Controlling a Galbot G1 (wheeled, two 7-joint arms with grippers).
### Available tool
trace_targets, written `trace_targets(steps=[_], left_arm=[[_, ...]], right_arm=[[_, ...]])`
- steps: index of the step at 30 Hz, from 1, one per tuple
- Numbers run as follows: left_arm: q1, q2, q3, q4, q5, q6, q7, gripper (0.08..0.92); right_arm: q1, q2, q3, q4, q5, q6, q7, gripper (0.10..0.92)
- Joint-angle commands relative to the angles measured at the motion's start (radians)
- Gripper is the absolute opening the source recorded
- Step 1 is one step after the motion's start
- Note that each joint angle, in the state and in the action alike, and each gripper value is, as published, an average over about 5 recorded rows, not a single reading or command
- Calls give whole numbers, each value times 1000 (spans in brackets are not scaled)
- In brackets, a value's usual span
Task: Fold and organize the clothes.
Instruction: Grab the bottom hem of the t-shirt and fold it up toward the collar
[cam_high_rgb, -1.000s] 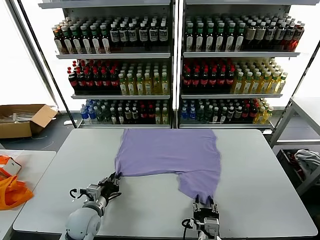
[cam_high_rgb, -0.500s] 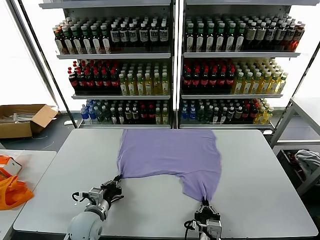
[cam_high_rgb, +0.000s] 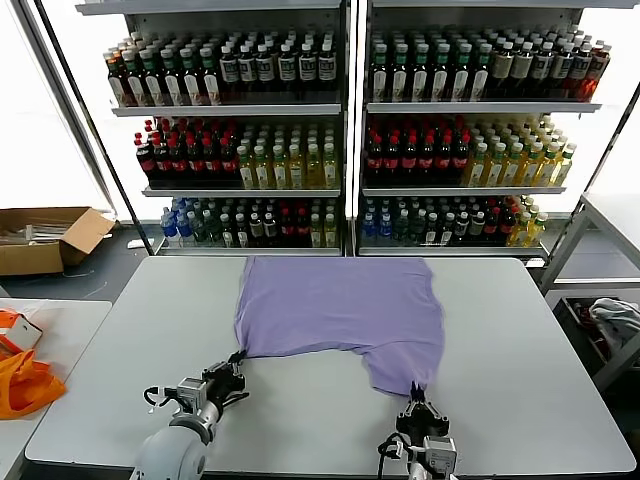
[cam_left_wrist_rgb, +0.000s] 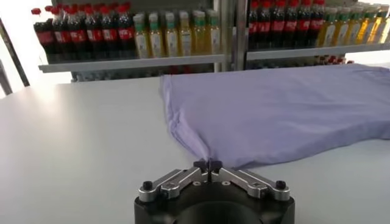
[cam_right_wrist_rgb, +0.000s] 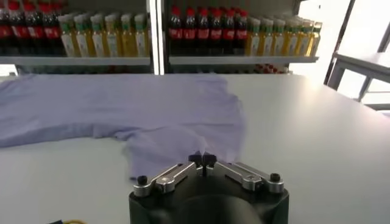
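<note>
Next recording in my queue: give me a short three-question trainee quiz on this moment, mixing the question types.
1. True or false: both grippers are shut on the lavender-purple thin-fabric T-shirt.
2. Which part does the right gripper pinch? A) the collar B) the tip of the flap nearest the robot C) nothing
3. Fill in: the shirt lies on a pale grey ____.

Key:
1. True. The left gripper pinches the near left corner, and the right pinches the near flap.
2. B
3. table
</note>
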Motion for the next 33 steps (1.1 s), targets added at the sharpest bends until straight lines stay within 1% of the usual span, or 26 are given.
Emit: trace_targets(steps=[1, 7, 13, 21, 33], left_arm=[[-17, -14, -8, -10, 7, -72, -12, 85], [-61, -24, 3, 7, -3, -94, -14, 84], [-136, -24, 21, 47, -29, -107, -26, 84], [-225, -21, 29, 133, -49, -114, -25, 84], [-333, -16, 50, 278, -52, -111, -27, 84]], right_arm=[[49, -7, 14, -7, -26, 58, -28, 107], [134, -14, 27, -50, -7, 64, -43, 107], [261, -32, 39, -118, 10, 60, -62, 107], [379, -54, 48, -224, 40, 51, -82, 107], [605, -33, 41, -450, 64, 28, -109, 107]])
